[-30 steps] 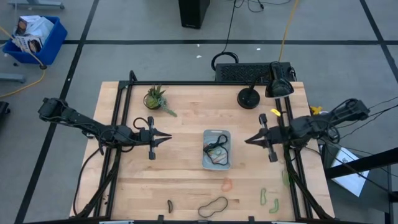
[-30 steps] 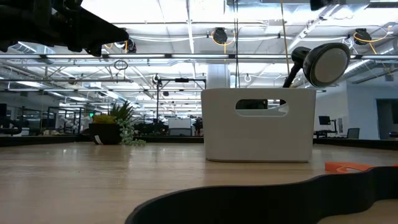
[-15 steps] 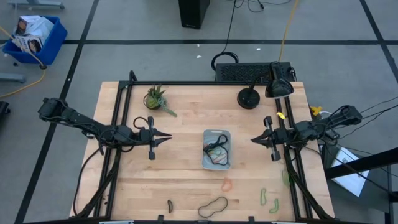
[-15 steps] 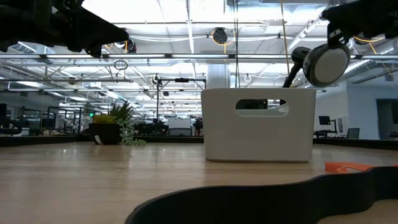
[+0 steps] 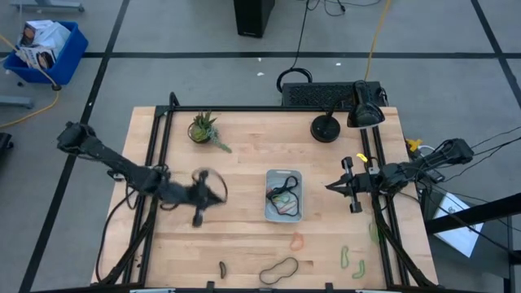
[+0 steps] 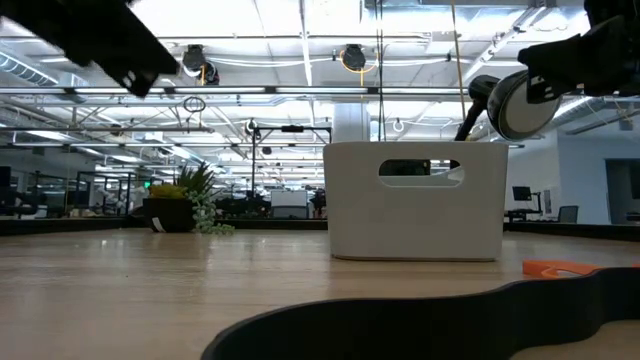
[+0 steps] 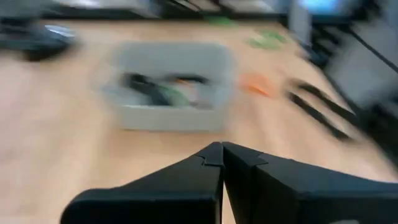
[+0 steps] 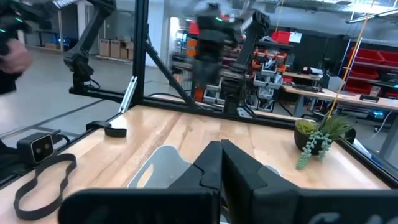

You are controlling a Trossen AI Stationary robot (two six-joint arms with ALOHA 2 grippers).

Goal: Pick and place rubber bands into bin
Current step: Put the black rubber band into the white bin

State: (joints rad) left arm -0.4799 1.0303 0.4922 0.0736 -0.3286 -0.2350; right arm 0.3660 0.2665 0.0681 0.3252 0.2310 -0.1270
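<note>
The pale bin stands at the table's middle with several dark, orange and green rubber bands in it; it also shows in the left wrist view and low view. Loose bands lie near the front edge: an orange one, a dark loop, green ones, a small dark one. My left gripper, shut and empty, hangs left of the bin. My right gripper, shut and empty, hangs right of it.
A potted plant stands at the far left, and a black lamp base and lamp head at the far right. Black frame rails run along both table sides. A blue crate sits on the floor.
My left gripper has swung quickly toward the table's near edge and shows blurred; it has just shut from slightly open. My right gripper has drawn back a little toward the table's right edge and come lower. The bands and the bin have not moved.
</note>
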